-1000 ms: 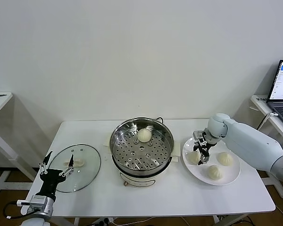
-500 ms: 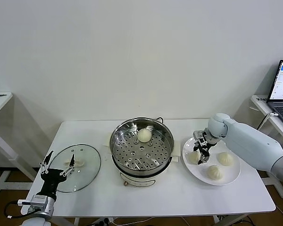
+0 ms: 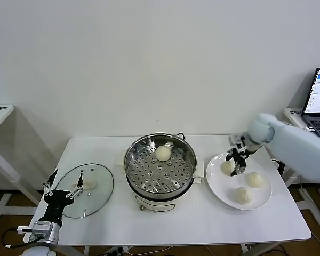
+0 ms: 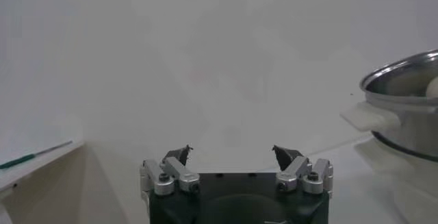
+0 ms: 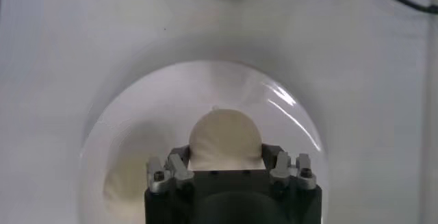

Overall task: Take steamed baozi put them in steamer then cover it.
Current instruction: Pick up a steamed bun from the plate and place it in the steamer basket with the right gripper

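right gripper (image 3: pixel 236 163): we've got it pinching a baozi (image 3: pixel 227 167) over the plate (image 3: pixel 258 201)
left gripper (image 3: pixel 63 189): spread wide, near the glass lid (image 3: pixel 96 192)
steamer (image 3: pixel 160 166): one bun inside

The worktop (image 3: pixel 165 224) is showing plain white, under a blank white wall (image 3: pixel 149 58). The steamer (image 3: pixel 160 166) is gleaming in shiny silver steel, its inner tray dotted with a regular pattern of round holes, and its base is showing cream-white. The steamed baozi (image 3: pixel 163 153) inside it is looking cream-white, as are the ones on the white plate (image 3: pixel 260 201) by the worktop's right edge. The lid (image 3: pixel 88 189) near the left edge is looking clear, glassy, with a silvery rim. The left gripper (image 3: pixel 63 190) is showing black with silver joints; the right gripper (image 3: pixel 236 161) is matching that, on a pale grey-white arm.
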Controlling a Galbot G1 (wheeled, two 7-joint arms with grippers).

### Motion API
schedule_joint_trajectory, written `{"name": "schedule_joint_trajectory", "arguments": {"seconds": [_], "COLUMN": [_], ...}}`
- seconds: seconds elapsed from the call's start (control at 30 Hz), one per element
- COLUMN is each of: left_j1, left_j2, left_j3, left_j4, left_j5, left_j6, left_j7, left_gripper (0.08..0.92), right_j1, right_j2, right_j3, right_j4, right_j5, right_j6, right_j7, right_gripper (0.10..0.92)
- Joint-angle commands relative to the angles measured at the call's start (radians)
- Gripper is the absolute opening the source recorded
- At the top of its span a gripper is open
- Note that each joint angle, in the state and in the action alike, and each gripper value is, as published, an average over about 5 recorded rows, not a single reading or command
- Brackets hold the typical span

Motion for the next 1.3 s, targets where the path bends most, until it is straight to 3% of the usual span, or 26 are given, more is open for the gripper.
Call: {"name": "schedule_joint_trajectory", "arguments": {"seconds": [0.03,0.23,0.47,0.83,1.3], "left_j1": [-0.004,-0.004,-0.005,-0.006,-0.004], "left_j2": [0.003,0.011,0.017,0.016,0.016], "left_j3": [0.001,-0.014,-0.034,-0.057,-0.069], "left_j4": [-0.004,-0.005,-0.009,-0.011,-0.006], "left_j5": [-0.002,-0.013,-0.025,-0.041,-0.042], "left_j6": [0.0,-0.001,-0.001,0.001,0.002], "left_j7": [0.002,0.008,0.016,0.021,0.023], "left_gripper": [0.823,0.823,0.823,0.823,0.823], "right_j1": [0.461,0.544,0.518,0.405,0.136], "right_j2": [-0.056,0.022,0.225,0.55,0.708], "right_j3": [-0.344,-0.386,-0.365,-0.32,-0.229], "right_j4": [0.255,0.383,0.379,0.198,-0.099], "right_j5": [0.321,0.419,0.481,0.477,0.304], "right_j6": [-0.131,-0.245,-0.31,-0.355,-0.352], "right_j7": [0.02,0.059,0.102,0.119,0.101], "right_gripper": [0.682,0.679,0.679,0.679,0.679]}}
